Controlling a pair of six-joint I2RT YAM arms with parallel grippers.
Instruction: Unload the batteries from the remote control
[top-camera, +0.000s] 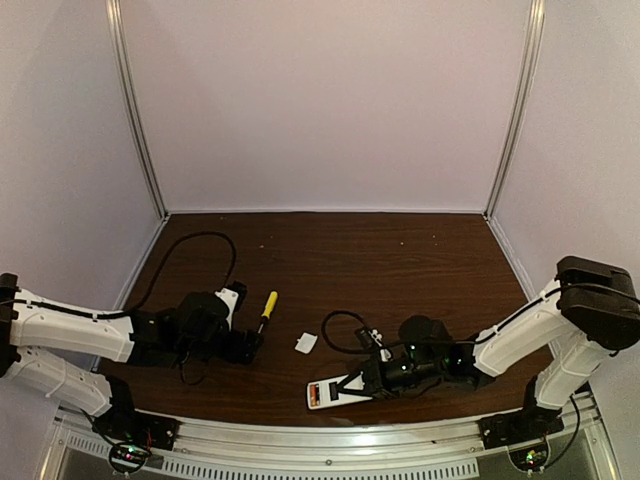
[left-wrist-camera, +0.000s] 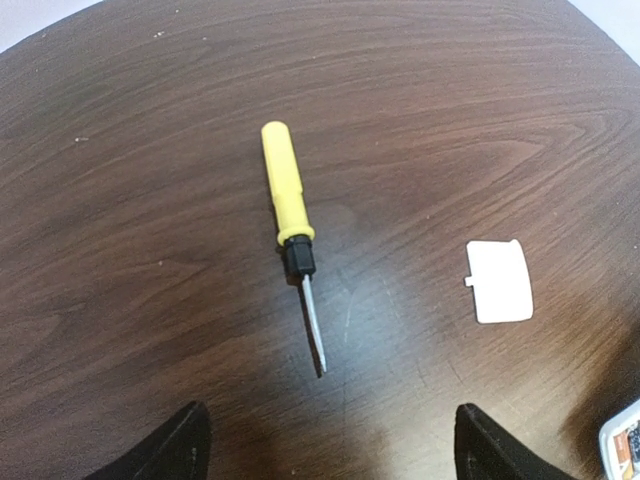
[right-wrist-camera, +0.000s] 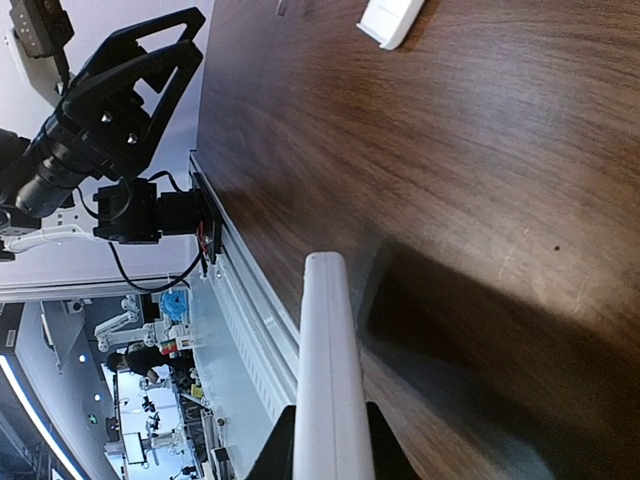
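While the remote (right-wrist-camera: 325, 350) is pinched tight by the right gripper (right-wrist-camera: 328, 448), the left gripper (left-wrist-camera: 335, 447) is spread wide, empty. The screwdriver (left-wrist-camera: 292, 235) just ahead probably must be grabbed.

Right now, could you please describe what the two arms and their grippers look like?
The left arm and right arm have white shells with black joints. Each ends in a black gripper with tapered fingers: the left gripper, the right gripper. A long black cable loops from the left wrist; a shorter cable curls by the right wrist.
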